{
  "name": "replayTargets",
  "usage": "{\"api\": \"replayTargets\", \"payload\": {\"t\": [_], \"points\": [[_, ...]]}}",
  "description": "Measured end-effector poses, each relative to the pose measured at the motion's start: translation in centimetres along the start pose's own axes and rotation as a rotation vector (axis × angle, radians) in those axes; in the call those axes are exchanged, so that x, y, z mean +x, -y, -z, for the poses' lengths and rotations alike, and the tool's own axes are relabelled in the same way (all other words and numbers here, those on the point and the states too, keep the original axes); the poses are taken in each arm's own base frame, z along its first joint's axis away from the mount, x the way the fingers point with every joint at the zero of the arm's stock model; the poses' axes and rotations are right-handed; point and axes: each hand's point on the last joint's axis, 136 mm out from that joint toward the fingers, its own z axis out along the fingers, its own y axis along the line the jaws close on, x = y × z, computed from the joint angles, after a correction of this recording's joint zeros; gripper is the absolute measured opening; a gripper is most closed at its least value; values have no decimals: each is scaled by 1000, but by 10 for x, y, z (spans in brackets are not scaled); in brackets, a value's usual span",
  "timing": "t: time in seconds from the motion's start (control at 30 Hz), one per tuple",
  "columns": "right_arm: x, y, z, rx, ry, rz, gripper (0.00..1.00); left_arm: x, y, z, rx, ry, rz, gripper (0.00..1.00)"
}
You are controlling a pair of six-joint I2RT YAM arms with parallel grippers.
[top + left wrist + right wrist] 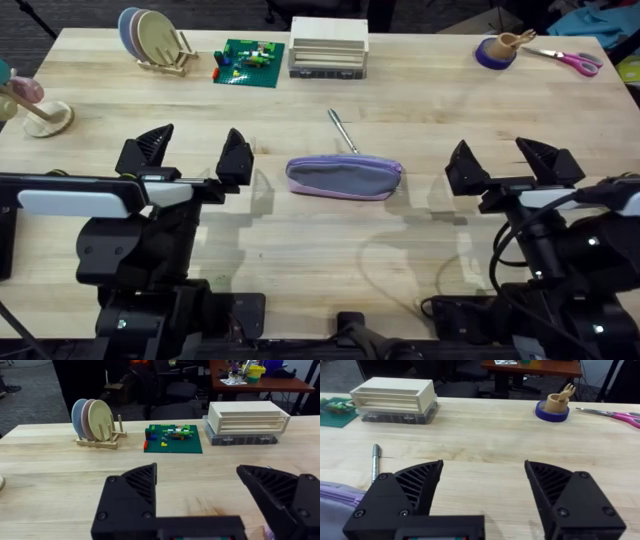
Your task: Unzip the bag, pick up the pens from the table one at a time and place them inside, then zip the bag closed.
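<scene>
The lavender bag (345,178) lies flat in the middle of the table (420,90), its zipper edge toward the far side; its end shows in the right wrist view as the bag (332,497). A silvery-grey pen (343,130) lies just behind it, angled away, seen too as the pen (375,461). My left gripper (195,152) stands open to the left of the bag, holding nothing. My right gripper (505,160) stands open to the right of the bag, also holding nothing. In the wrist views, the left gripper (197,485) and right gripper (482,477) hover above bare wood.
Along the far edge stand a plate rack (158,45), a green brick baseplate (248,63) and a cream box (328,47). A blue tape roll with a wooden cup (498,50) and pink-handled scissors (570,60) sit far right. A wooden stand (40,110) is at the left.
</scene>
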Motion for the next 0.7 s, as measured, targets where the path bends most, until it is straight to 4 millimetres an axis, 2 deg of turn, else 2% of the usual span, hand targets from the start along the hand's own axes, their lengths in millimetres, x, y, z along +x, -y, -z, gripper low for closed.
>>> {"api": "replayTargets", "payload": {"t": [0.53,0.7], "points": [[2,3,0,16,-14,0,997,0,-5,0,-29,2,-3,994],[-3,3,0,17,6,0,997,-16,-6,1,-37,64,-3,993]]}}
